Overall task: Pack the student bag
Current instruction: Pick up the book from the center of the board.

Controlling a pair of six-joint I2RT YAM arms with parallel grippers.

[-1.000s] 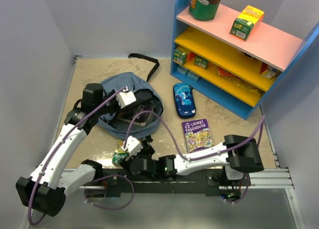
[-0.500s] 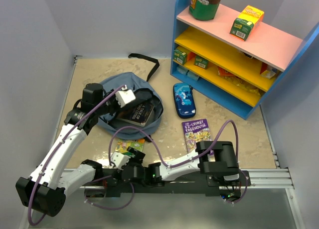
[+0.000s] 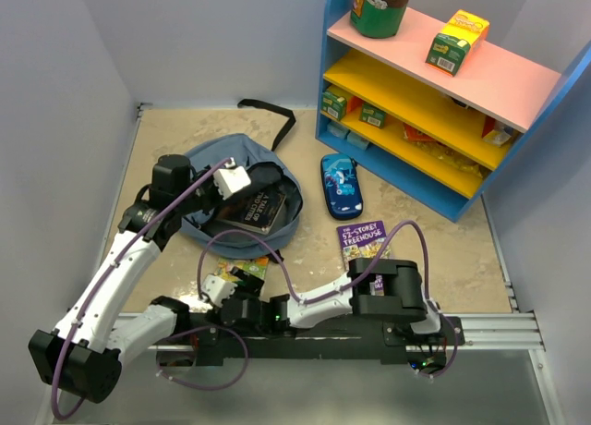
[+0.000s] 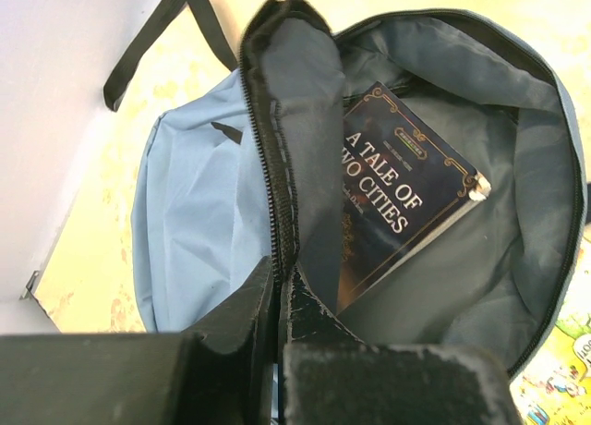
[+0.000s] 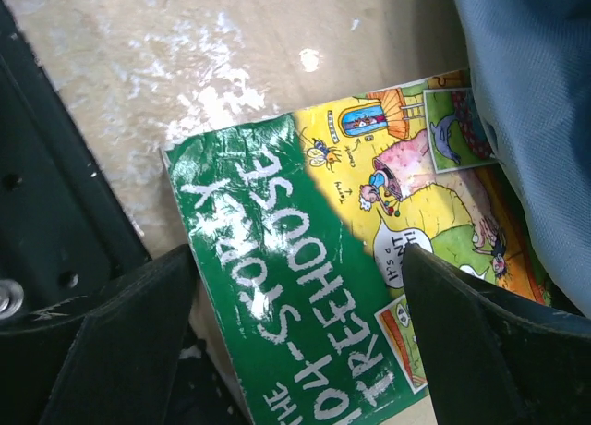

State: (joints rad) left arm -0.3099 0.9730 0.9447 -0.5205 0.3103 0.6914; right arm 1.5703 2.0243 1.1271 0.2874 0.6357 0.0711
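The slate-blue student bag (image 3: 214,157) lies open on the table at centre left. My left gripper (image 3: 251,181) is shut on the bag's black zipper edge (image 4: 277,180) and holds the mouth open. A dark book, "A Tale of Two Cities" (image 4: 397,189), lies inside the bag. My right gripper (image 3: 233,279) is open and hangs just above a green and yellow Treehouse book (image 5: 305,286). That book lies flat at the bag's near edge, its far corner under the bag's fabric (image 5: 526,83). One finger (image 5: 120,337) is just off the book's spine edge, the other over its cover.
A purple Treehouse book (image 3: 365,245) lies right of the bag and a dark-blue pencil case (image 3: 341,187) beyond it. A blue shelf unit (image 3: 434,102) with boxes and a jar stands at the back right. The black base rail (image 5: 46,222) is close beside the green book.
My right arm has folded back to the left and its gripper has moved down-left onto the green book's near end. The left arm and the bag have not moved.
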